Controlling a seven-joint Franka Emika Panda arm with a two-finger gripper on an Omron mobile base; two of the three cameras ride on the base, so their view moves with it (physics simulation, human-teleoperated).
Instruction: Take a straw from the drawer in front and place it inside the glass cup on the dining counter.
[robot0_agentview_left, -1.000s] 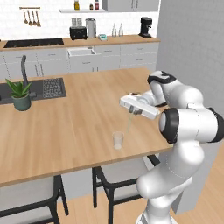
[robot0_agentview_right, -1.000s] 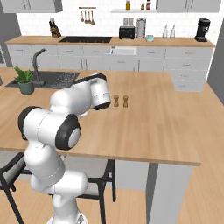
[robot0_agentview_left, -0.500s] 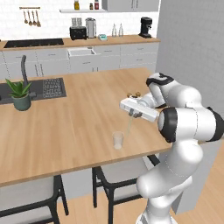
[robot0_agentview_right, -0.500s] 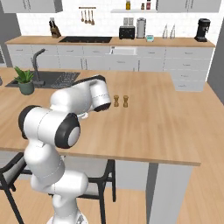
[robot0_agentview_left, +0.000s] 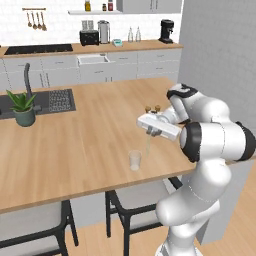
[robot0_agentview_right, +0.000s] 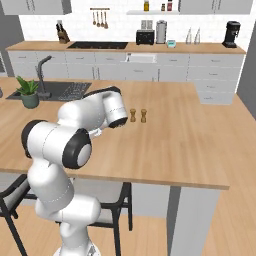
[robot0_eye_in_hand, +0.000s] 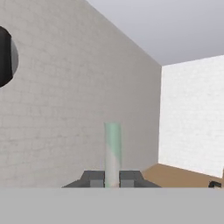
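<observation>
Pinching the straw (robot0_eye_in_hand: 112, 151) between closed fingers (robot0_eye_in_hand: 92, 178), gripper (robot0_agentview_left: 150, 133) above the dining counter (robot0_agentview_left: 75, 150) near its front edge. Thin, pale, greenish at the top, tan lower; hanging down just beside the clear glass cup (robot0_agentview_left: 134, 160).

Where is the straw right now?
The straw hangs from the shut gripper in the left base view, just right of the glass cup on the dining counter.

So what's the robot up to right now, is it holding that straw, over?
Gripper shut on thin pale straw, hanging down. Small clear glass cup sits on light wood dining counter, down-left of straw tip. Nothing between them.
</observation>
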